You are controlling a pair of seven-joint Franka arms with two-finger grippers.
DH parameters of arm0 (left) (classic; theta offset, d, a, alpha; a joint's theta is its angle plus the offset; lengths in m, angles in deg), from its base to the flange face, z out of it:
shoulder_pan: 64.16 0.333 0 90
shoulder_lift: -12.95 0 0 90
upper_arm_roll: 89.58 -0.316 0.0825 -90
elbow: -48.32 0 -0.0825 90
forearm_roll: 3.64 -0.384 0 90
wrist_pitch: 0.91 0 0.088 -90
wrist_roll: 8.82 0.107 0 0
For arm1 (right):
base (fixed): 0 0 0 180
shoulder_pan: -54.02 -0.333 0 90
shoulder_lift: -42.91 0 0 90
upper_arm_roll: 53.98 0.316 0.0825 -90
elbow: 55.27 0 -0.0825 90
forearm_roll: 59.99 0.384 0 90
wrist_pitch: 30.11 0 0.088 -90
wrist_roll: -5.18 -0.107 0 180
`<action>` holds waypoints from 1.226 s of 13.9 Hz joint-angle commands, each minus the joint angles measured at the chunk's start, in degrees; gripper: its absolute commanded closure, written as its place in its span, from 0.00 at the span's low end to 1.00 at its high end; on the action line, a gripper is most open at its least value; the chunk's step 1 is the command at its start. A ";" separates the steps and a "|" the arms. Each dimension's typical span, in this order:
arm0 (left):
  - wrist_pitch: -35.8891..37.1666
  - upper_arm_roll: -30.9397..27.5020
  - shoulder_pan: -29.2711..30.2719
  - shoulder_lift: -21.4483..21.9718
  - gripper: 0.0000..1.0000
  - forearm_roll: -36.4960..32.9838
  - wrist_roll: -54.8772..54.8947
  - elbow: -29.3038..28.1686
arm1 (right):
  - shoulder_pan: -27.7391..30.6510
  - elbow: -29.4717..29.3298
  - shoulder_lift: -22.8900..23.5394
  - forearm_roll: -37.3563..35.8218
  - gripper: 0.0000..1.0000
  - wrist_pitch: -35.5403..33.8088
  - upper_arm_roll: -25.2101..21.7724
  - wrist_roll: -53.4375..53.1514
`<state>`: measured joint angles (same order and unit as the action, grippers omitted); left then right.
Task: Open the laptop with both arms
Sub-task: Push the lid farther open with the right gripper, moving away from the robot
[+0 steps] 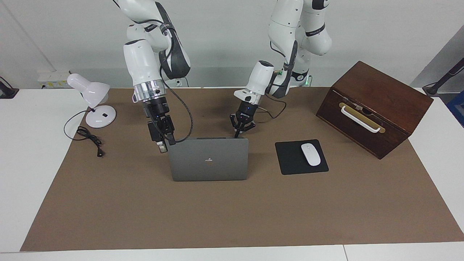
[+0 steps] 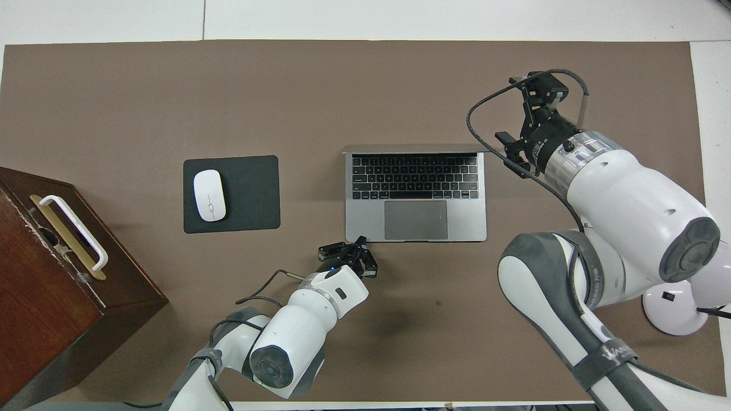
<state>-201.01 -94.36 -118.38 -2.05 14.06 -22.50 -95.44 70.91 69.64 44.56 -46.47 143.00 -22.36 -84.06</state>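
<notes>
The silver-grey laptop [image 1: 208, 161] stands open in the middle of the brown mat, its lid upright with the apple logo showing in the facing view. Its keyboard and trackpad show in the overhead view [image 2: 416, 194]. My right gripper [image 1: 162, 145] hangs beside the lid's top corner toward the right arm's end of the table; whether it touches the lid I cannot tell. It also shows in the overhead view [image 2: 541, 88]. My left gripper [image 1: 241, 130] is shut and empty, low at the corner of the laptop's base nearest the robots, toward the left arm's end [image 2: 349, 251].
A black mouse pad [image 1: 290, 159] with a white mouse [image 1: 310, 154] lies beside the laptop toward the left arm's end. A brown wooden box [image 1: 377, 108] with a white handle stands at that end. A white desk lamp [image 1: 92, 94] and its black cable [image 1: 88, 137] are at the right arm's end.
</notes>
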 commanded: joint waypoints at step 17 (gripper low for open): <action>-0.64 0.11 1.48 -5.22 1.00 0.76 0.41 2.08 | 3.93 -14.67 8.01 -10.84 0.08 -7.61 -1.72 4.95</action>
<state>-201.07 -94.35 -118.38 -2.07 14.06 -22.50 -95.44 73.97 59.96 49.54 -52.51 137.87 -23.93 -81.56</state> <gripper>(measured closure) 0.991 0.031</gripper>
